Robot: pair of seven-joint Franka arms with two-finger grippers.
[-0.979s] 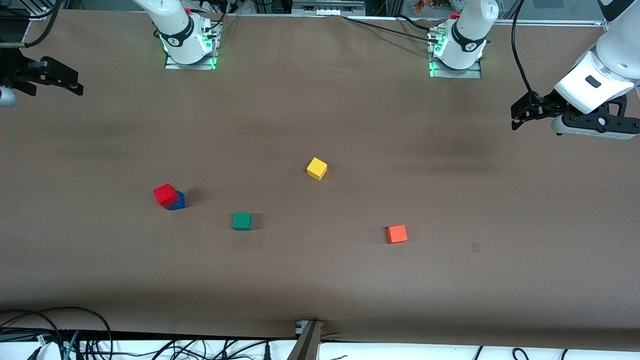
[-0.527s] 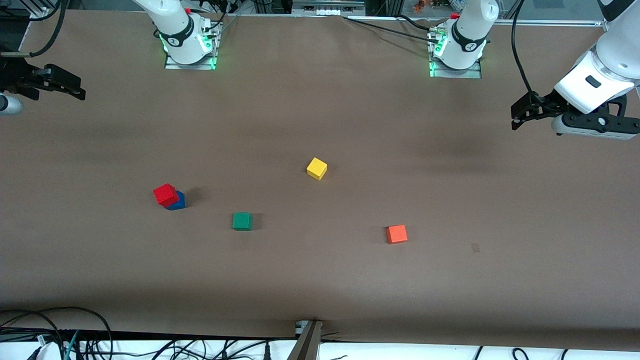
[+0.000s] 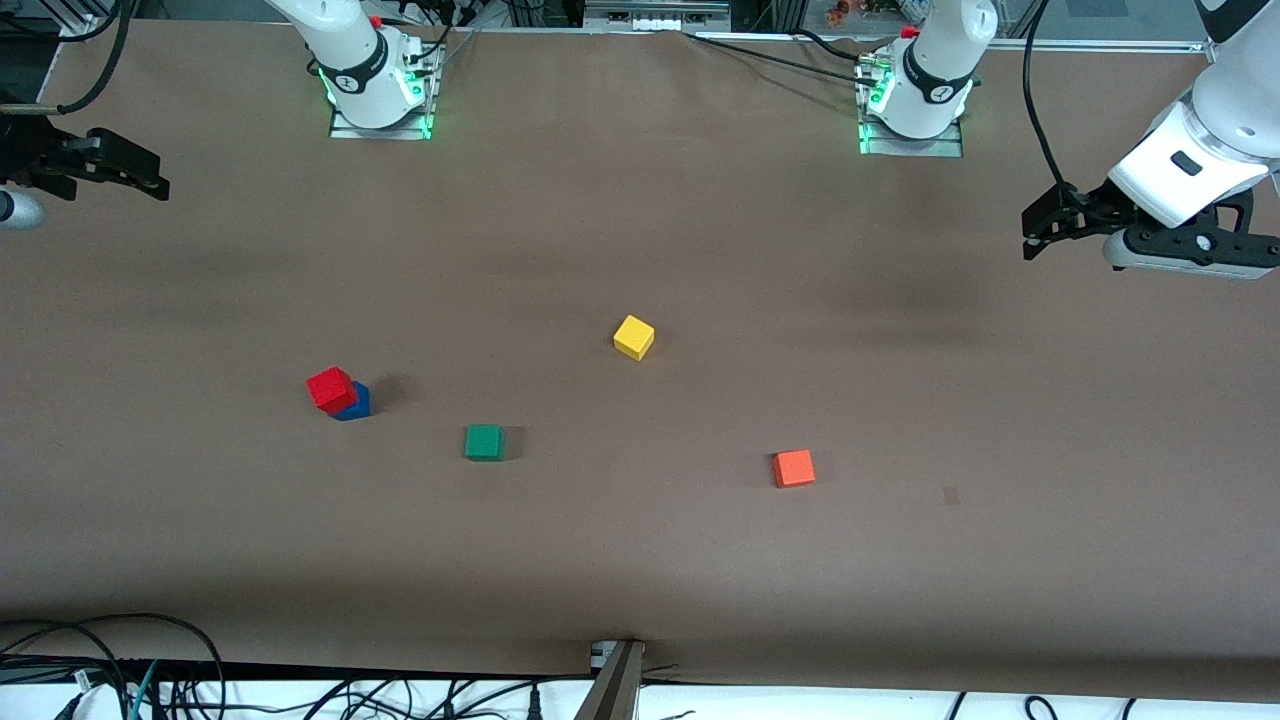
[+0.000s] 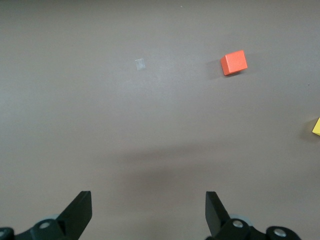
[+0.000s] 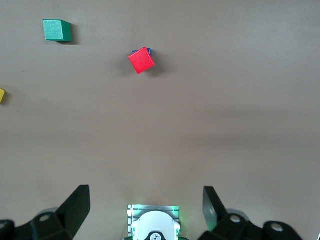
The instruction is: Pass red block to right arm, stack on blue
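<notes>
Counting five cubes on the table [image 3: 640,560], one of each colour: red block [image 3: 331,389] sits on the blue [image 3: 355,404], toward the right arm's end, with green cube [image 3: 484,442], yellow cube [image 3: 633,337] and orange cube [image 3: 794,468] lying apart. Two arms wait: right gripper [image 3: 150,182] and left gripper [image 3: 1035,235] hang over the table's ends, both spread wide and empty. No writing can be read.
</notes>
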